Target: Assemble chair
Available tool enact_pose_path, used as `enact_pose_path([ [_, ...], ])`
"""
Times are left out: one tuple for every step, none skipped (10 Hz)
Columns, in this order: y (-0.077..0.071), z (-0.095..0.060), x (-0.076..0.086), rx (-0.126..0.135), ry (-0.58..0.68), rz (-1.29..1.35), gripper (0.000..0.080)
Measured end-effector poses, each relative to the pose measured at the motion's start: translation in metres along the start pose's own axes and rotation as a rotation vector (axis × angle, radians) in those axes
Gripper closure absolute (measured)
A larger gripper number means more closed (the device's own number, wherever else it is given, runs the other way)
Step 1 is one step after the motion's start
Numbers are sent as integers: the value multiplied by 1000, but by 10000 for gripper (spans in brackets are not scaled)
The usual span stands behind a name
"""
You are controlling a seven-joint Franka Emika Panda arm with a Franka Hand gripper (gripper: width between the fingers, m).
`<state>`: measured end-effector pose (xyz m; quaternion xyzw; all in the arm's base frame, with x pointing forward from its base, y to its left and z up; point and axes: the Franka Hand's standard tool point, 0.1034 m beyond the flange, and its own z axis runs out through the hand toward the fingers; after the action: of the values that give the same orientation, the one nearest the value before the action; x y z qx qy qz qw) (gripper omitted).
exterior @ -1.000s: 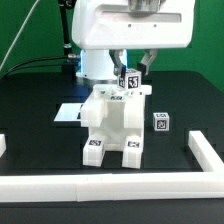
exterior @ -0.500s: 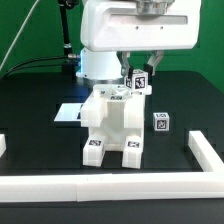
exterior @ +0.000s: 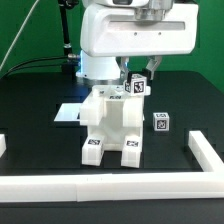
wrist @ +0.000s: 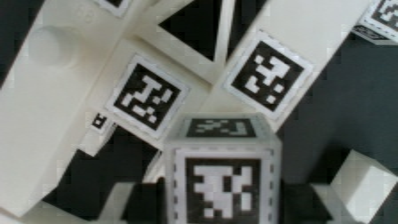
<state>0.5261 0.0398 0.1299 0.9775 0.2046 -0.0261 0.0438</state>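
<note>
The partly built chair [exterior: 112, 125] stands mid-table as a blocky white body on two tagged legs. My gripper [exterior: 139, 80] hangs just above the chair's top edge, on the exterior view's right, shut on a small white tagged block [exterior: 139, 87]. In the wrist view that block [wrist: 217, 180] fills the space between my fingers [wrist: 343, 195], its tag facing the camera. Beyond it the chair's tagged faces [wrist: 148, 95] show close up. Another small tagged block [exterior: 160, 122] lies loose on the table to the exterior view's right of the chair.
The marker board [exterior: 68, 113] lies flat behind the chair on the exterior view's left. White border rails run along the front [exterior: 110, 185] and the right side [exterior: 205, 152], with a short piece at the left edge [exterior: 3, 146]. The table is black.
My gripper has carried the small tagged block toward the exterior view's right and a little lower. The chair has shifted slightly to the left; the loose block has not moved.
</note>
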Motion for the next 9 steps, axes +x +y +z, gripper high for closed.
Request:
enact_pose_path([
  [0, 0, 1, -1, 1, 0, 517],
  [2, 0, 2, -2, 2, 1, 517],
  [3, 0, 2, -3, 2, 1, 517],
  [3, 0, 4, -5, 9, 1, 517],
  [4, 0, 5, -7, 13, 1, 517],
  [4, 0, 4, -7, 13, 1, 504],
  [4, 0, 4, -7, 12, 1, 504],
  [4, 0, 4, -7, 12, 1, 319],
  [4, 0, 4, -7, 12, 1, 191],
])
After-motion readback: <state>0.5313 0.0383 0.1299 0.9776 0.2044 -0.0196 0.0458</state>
